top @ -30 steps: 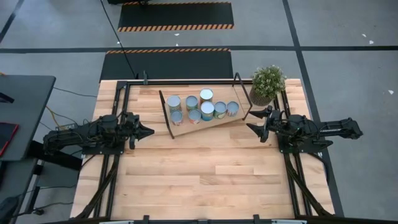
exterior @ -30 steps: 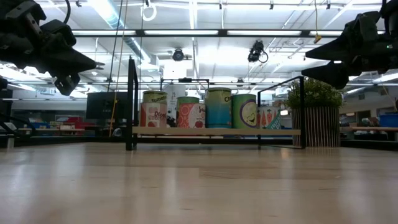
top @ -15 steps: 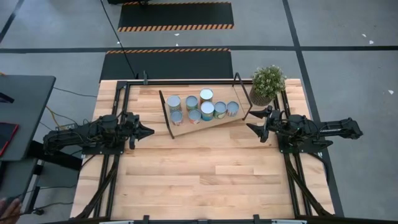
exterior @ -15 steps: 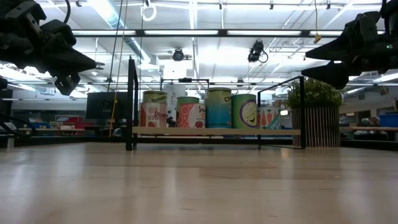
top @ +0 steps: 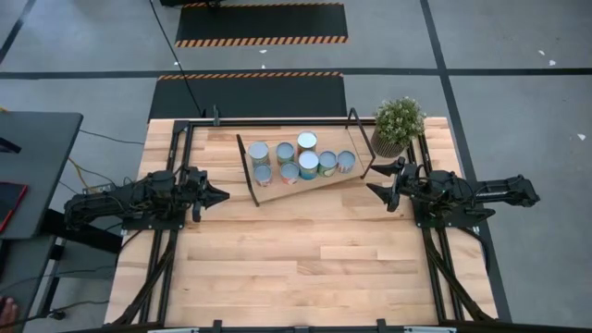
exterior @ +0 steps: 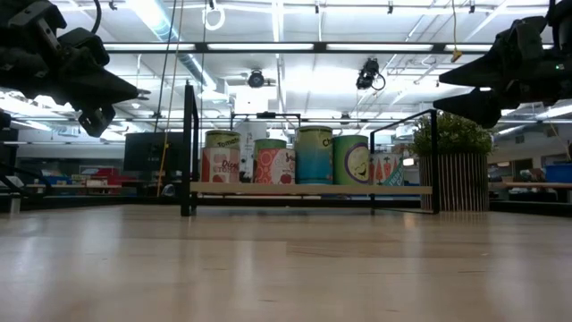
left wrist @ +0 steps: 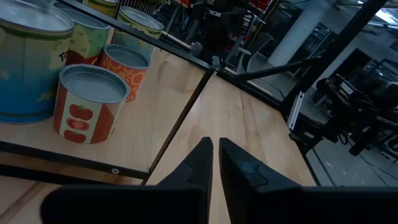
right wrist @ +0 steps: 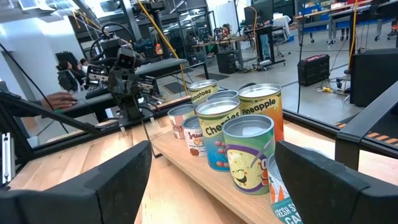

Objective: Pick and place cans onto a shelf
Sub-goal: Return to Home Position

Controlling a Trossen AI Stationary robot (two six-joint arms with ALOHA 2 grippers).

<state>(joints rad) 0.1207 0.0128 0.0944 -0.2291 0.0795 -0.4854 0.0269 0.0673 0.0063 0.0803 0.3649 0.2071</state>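
Seen from above, a light-wood plank tabletop (top: 305,259) stands on a grey floor (top: 527,65) crossed by dark lines. A dark desk (top: 32,157) sits off the table's left side, and a black floor mat with orange-and-black striped edges (top: 262,23) lies beyond its far edge. From table height, the room behind is a workshop under long white ceiling strip lights (exterior: 268,46).

At left, the left arm stretches in over the table's left side. The left gripper (top: 225,195) hangs above the wood and points at the shelf's left end, well apart from it. Its two dark fingers (left wrist: 198,165) are pressed nearly together with nothing between them.

A thin black metal rod frame (exterior: 189,143) stands between that gripper and the tins, closing the left end of the slanted rectangular light-wood shelf (exterior: 308,189) at the table's far centre. On the board, small cylindrical cans (top: 308,165) with silvery and pale blue-grey tops and orange-red, green and blue labels stand upright in a tight cluster; eight tops show.

A second black rod frame (exterior: 435,179) closes the right end. Just beside it, at the far right corner, is a bushy green plant in a slatted pot (top: 399,120).

In front of the plant, the right gripper (top: 370,191) faces the shelf's right end, near it, also off the wood. Its fingers (right wrist: 93,186) are spread wide and empty.
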